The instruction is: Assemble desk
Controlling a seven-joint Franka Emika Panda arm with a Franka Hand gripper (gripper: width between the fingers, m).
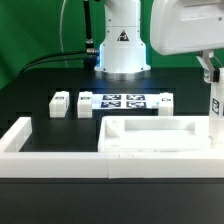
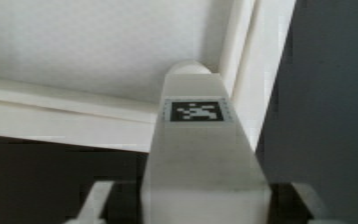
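1. Gripper state: in the wrist view, the gripper [image 2: 201, 206] is clamped on a white square leg post [image 2: 204, 160]. Both fingers [image 2: 114, 205] lie against the post's opposite sides with no visible gap. A black-white tag [image 2: 197, 111] sits on the post's facing side, near its far end.

2. Held part position: in the exterior view, the leg post stands upright at the right edge of the frame, directly beneath the white gripper body at the upper right. Its lower end is at the right-hand end of the tabletop [image 1: 150, 133]. The wrist view shows the post's far end over the raised rim [image 2: 247, 60] of the tabletop near a corner. Whether it touches the slab cannot be determined.

3. Tabletop position: the white rectangular slab with raised rim lies flat on the black table [image 1: 40, 85], in the lower centre to lower right of the exterior frame.

4. Loose parts: two leg posts [image 1: 60, 104] [image 1: 85, 103] lie side by side at centre left. A third white block [image 1: 163, 102] lies at the right end of the marker board [image 1: 124, 101].

5. Fixtures: the marker board lies flat at frame centre, behind the tabletop. A low white border wall [image 1: 22, 135] runs from the left side along the lower edge. The robot base [image 1: 122, 45] stands at upper centre
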